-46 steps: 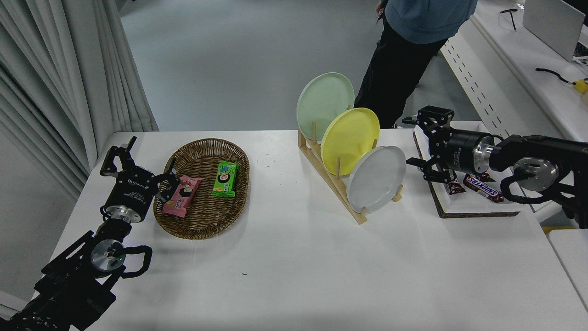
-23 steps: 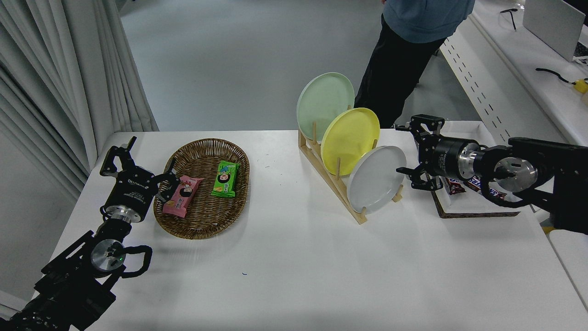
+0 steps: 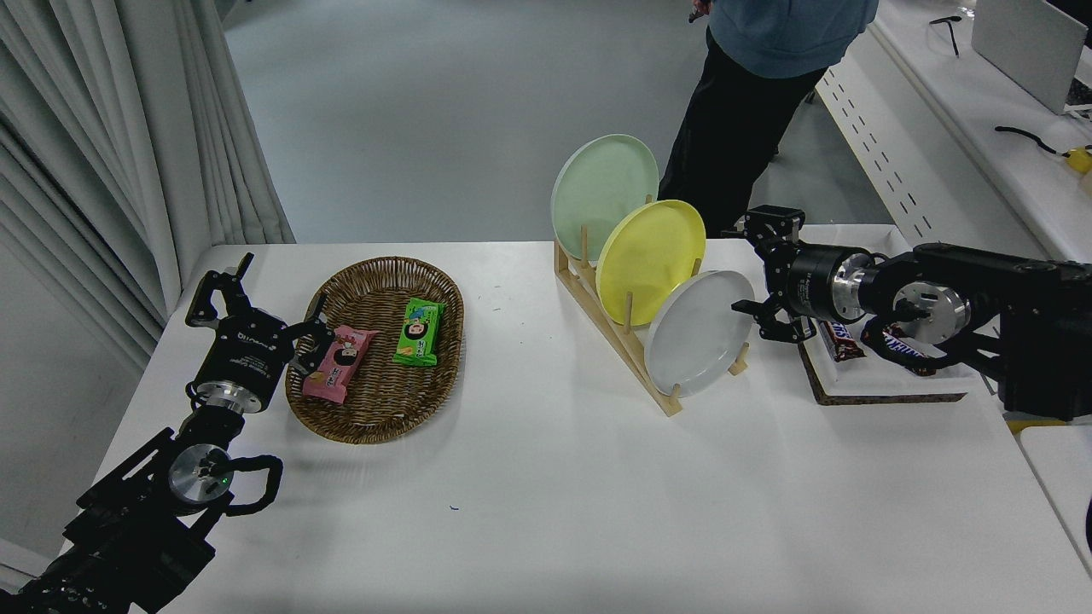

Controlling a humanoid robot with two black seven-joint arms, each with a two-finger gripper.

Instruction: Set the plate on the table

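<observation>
In the wooden rack [image 3: 616, 341] near the far edge of the table [image 3: 546, 495], you have the plate [image 3: 699, 333] standing on edge in the front slot, in front of the yellow plate [image 3: 650, 260], with the pale mint-green plate [image 3: 603, 194] in the slot beyond that. Just right of the rack, your right gripper [image 3: 751, 269] reaches in sideways with its fingers spread apart, one above and one below the level of the plate's right rim; the lower fingertip looks very close to that rim, but you cannot tell whether it touches. Further right of the rack, under the right arm, a white tray [image 3: 879, 385] carries candy bars [image 3: 840, 339]. Well left of the rack sits a wicker basket [image 3: 375, 348] with a pink snack pack [image 3: 339, 364] and a green one [image 3: 419, 333] inside. Your left gripper [image 3: 260, 294] rests just left of the basket with its fingers released. Beyond the rack, a person [image 3: 759, 94] stands at the table's far side.
</observation>
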